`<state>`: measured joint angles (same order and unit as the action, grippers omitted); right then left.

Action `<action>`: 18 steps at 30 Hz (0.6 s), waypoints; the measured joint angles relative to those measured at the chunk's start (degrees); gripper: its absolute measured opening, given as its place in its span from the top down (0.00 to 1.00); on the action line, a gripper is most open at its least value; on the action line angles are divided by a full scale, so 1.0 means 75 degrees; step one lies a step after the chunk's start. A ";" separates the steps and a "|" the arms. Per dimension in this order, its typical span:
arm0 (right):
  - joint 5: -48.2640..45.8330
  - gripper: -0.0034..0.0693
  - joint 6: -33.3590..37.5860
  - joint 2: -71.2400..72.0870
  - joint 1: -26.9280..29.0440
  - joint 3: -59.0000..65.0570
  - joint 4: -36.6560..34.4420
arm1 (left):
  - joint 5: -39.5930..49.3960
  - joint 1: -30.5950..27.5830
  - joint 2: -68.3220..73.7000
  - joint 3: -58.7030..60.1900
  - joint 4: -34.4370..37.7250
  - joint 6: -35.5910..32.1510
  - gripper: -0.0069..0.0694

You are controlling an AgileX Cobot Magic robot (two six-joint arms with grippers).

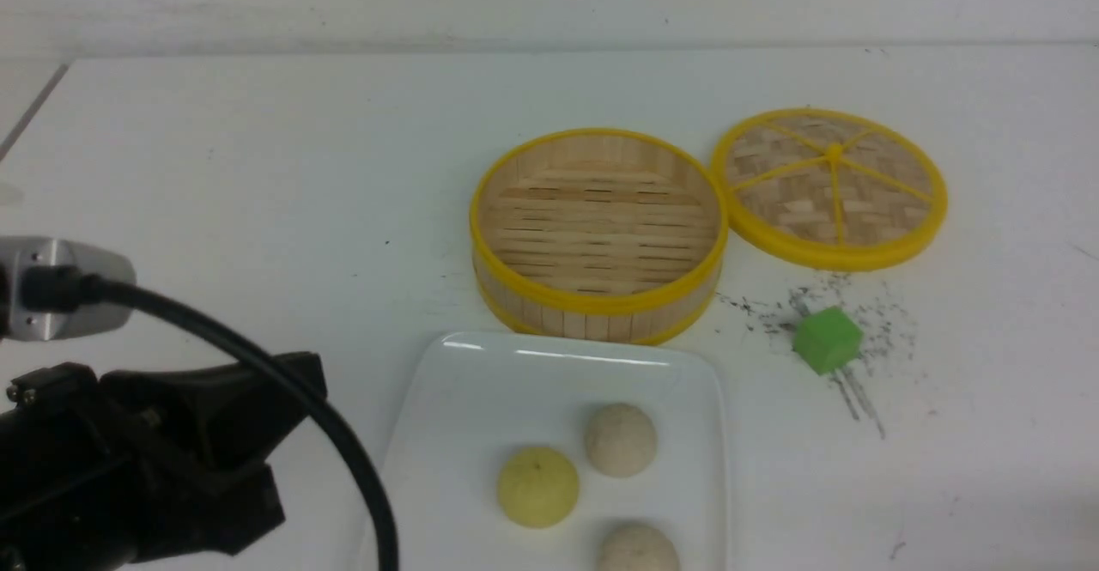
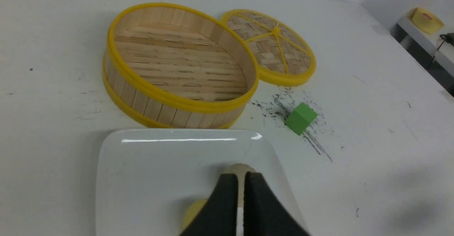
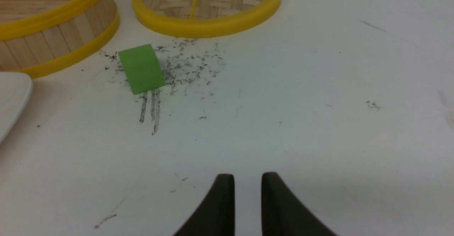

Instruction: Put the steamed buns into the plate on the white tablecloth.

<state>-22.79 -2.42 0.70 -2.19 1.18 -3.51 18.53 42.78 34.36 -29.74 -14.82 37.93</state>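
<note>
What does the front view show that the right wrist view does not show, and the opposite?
Only the front view shows the steamed buns, three on the plate, and the empty inside of the steamer. Only the right wrist view shows the right gripper, slightly apart and holding nothing above the white tablecloth. Both show the green cube, the lid, the steamer's wall and part of the plate.

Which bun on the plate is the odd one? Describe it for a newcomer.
Start at the white rectangular plate in front of the bamboo steamer. Three buns sit on it; take the yellow bun, on its left. The off-white buns beside it are beige.
</note>
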 joint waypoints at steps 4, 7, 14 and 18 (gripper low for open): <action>0.0000 0.75 0.0000 0.0000 0.0000 0.0000 0.0000 | 0.0471 0.0000 -0.0168 0.0133 -0.0166 -0.0490 0.84; 0.0000 0.75 0.0000 0.0000 0.0000 0.0000 0.0000 | 0.0735 0.0000 -0.0458 0.0259 -0.0203 -0.0707 0.84; 0.0000 0.74 0.0000 0.0000 0.0006 0.0000 0.0000 | 0.0824 -0.1601 -0.2066 0.1156 -0.0126 -0.1026 0.83; 0.0000 0.74 0.0000 0.0000 0.0006 0.0000 0.0000 | 0.0840 -0.2949 -0.3387 0.1986 0.0143 -0.1557 0.82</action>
<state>-22.79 -2.42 0.70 -2.14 1.18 -3.51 24.82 20.66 8.96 -14.84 -13.76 26.25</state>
